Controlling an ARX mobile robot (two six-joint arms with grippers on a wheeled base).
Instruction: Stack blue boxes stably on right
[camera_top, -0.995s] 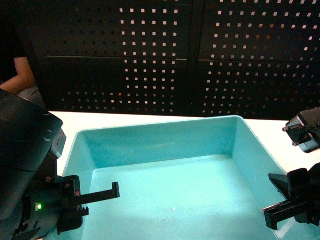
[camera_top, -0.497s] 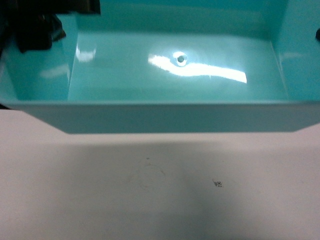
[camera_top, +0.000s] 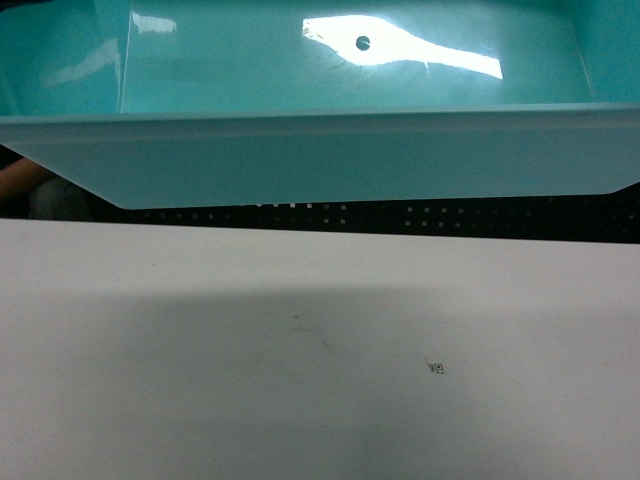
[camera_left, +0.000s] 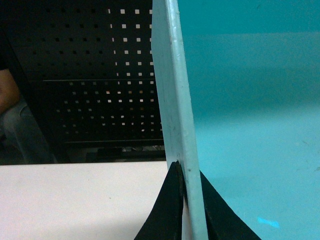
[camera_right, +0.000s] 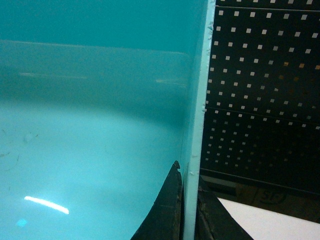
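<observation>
The left hand (camera_left: 186, 200) is pinched tight on the thin left rim of the blue tub (camera_left: 250, 125). One dark finger sits on each side of the rim. The right hand (camera_right: 189, 200) is pinched tight on the right rim in the same way, one finger inside the tub and one outside. From the head camera, neither arm nor hand can be seen.

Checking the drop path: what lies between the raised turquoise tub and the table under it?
Nothing: in the head view the turquoise tub hangs over bare white table, with only its shadow there.
</observation>
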